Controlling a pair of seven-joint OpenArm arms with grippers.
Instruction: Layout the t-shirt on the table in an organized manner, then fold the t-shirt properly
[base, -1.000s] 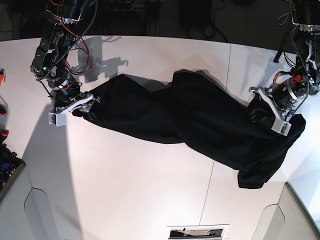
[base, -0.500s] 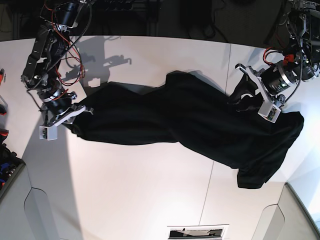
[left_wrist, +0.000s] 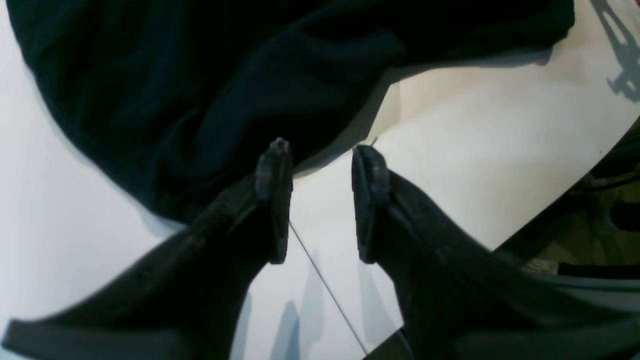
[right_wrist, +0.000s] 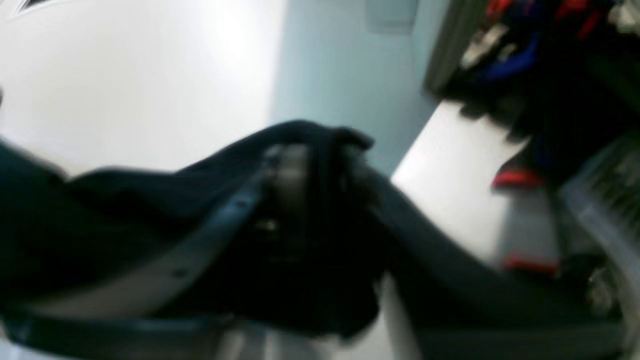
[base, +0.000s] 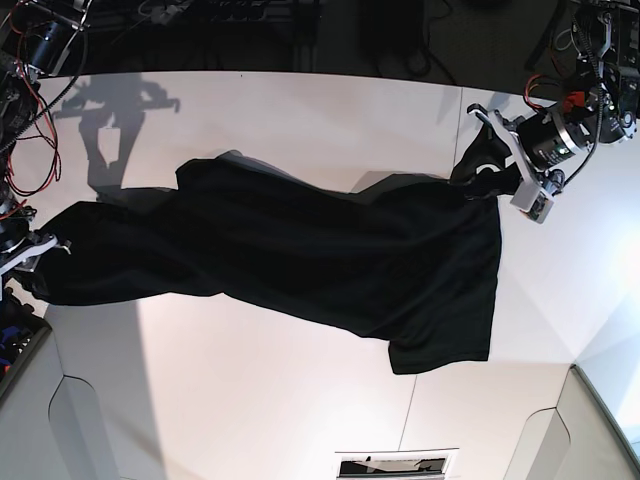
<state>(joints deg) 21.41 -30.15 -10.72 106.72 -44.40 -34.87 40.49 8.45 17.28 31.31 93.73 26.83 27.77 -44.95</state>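
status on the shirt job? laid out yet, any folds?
Done: nothing finished. The shirt is stretched into a long band across the table, twisted and bunched, not flat. In hand: the right hand grips one end at the table edge; the left hand is open above the table beside the other end, holding nothing. Left: flattening, then every fold.

T-shirt (base: 300, 250): soft black cloth, matt, creased in long folds, no sheen.
Surface (base: 250, 400): smooth white top, faintly glossy, catching pale reflections; thin dark seam toward 5 o'clock.
Left pincer (left_wrist: 320, 200): black fingers (left_wrist: 274, 200), matt, plastic by the look.
Right pincer (right_wrist: 315, 175): blurred; finish cannot be told.
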